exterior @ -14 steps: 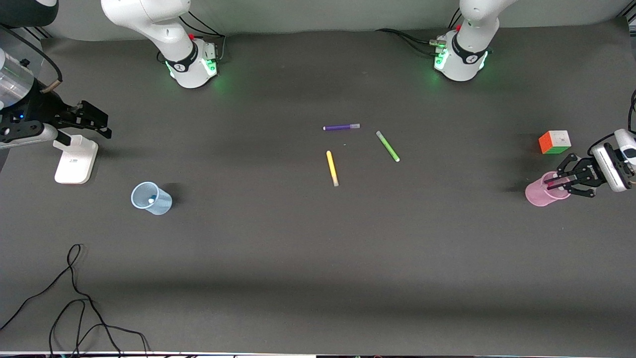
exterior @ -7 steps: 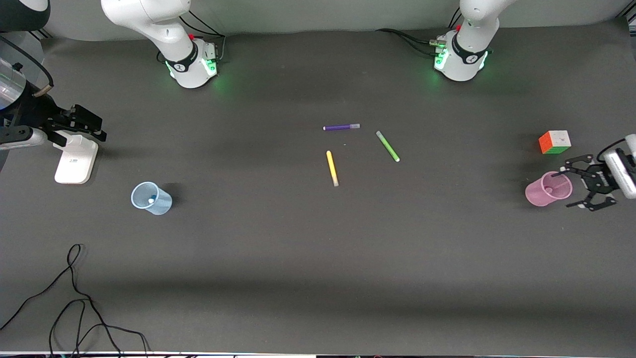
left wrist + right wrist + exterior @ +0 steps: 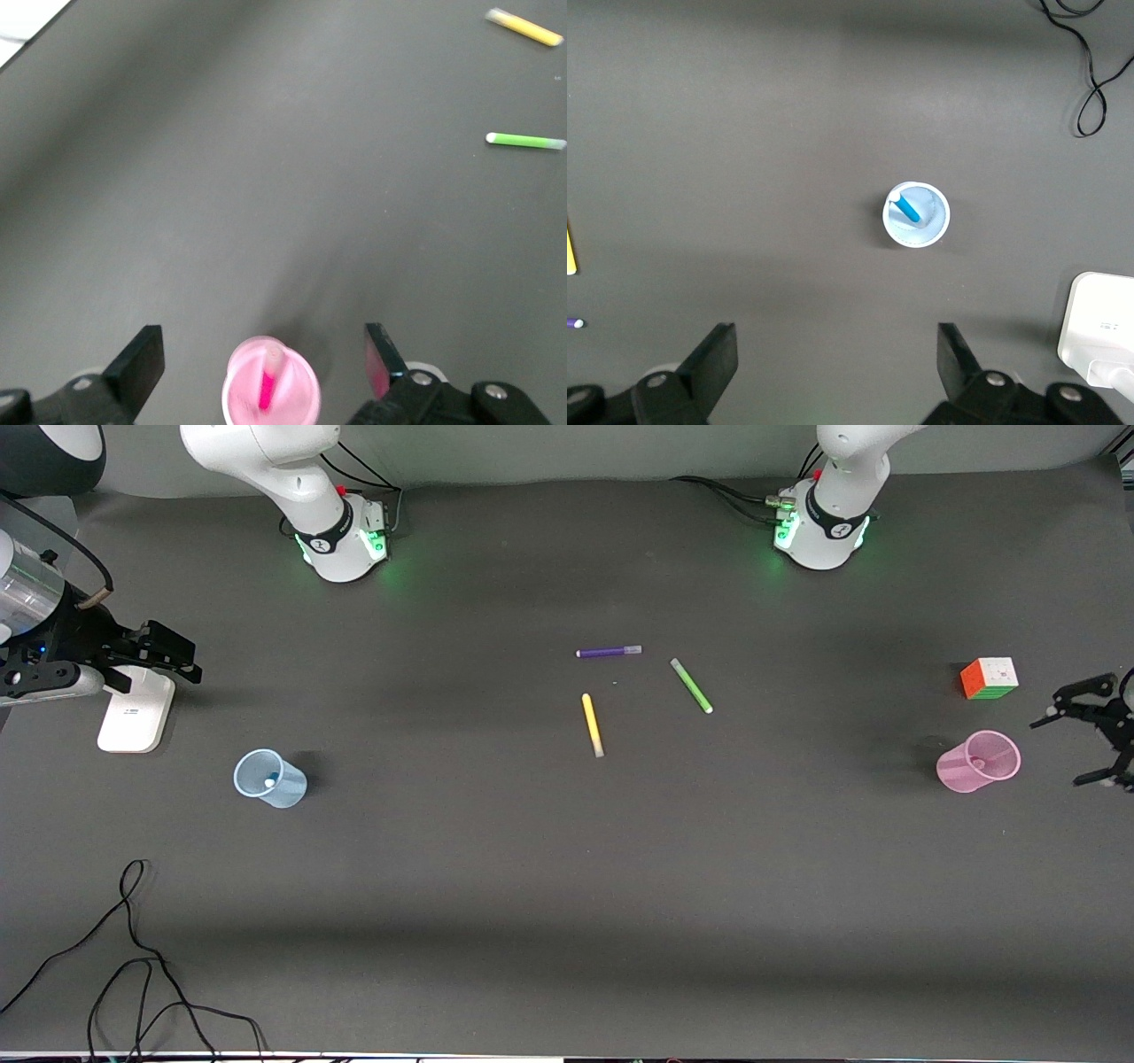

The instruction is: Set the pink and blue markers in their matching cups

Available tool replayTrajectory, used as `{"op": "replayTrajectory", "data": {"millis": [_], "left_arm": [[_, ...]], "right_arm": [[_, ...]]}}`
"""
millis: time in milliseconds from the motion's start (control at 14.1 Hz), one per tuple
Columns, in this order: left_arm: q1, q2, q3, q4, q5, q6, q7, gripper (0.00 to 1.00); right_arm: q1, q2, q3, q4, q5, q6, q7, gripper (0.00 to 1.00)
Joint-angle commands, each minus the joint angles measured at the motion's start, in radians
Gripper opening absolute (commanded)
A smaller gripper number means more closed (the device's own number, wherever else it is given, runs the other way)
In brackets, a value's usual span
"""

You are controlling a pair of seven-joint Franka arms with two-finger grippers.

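Front view: pink marker (image 3: 266,390) upright in pink cup (image 3: 977,762), blue marker (image 3: 906,208) in blue cup (image 3: 269,779). Left gripper (image 3: 1088,731) beside pink cup, fingers spread wide, empty. Right gripper (image 3: 173,657) apparently over white block (image 3: 135,708), fingers wide, empty.

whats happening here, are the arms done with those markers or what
Both markers look placed. The pink marker stands in the pink cup at the left arm's end, and the blue marker stands in the blue cup at the right arm's end. The left gripper is open and empty beside the pink cup; the right gripper is open and empty too. Yellow, green and purple pens lie mid-table.
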Motion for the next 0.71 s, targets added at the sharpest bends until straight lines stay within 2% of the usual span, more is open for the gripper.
{"op": "replayTrajectory", "data": {"millis": [0,213,426,639], "left_arm": [[-0.093,-0.103,0.013,-0.029,0.130,-0.036,-0.298,1.00],[-0.199,-0.141,0.012,-0.012,0.225,-0.113,-0.678,1.00],[-0.302,-0.126,0.012,0.058,0.292,-0.203,-1.056,1.00],[-0.371,-0.119,0.012,0.086,0.319,-0.235,-1.273,1.00]], "right_arm": [[0.005,0.012,0.000,0.023,0.004,-0.011,0.017,1.00],[0.006,0.019,0.000,0.024,0.005,-0.011,0.017,1.00],[0.005,0.016,0.000,0.034,0.005,-0.011,0.017,1.00],[0.003,0.019,0.000,0.035,0.007,-0.007,0.017,1.00]]}}
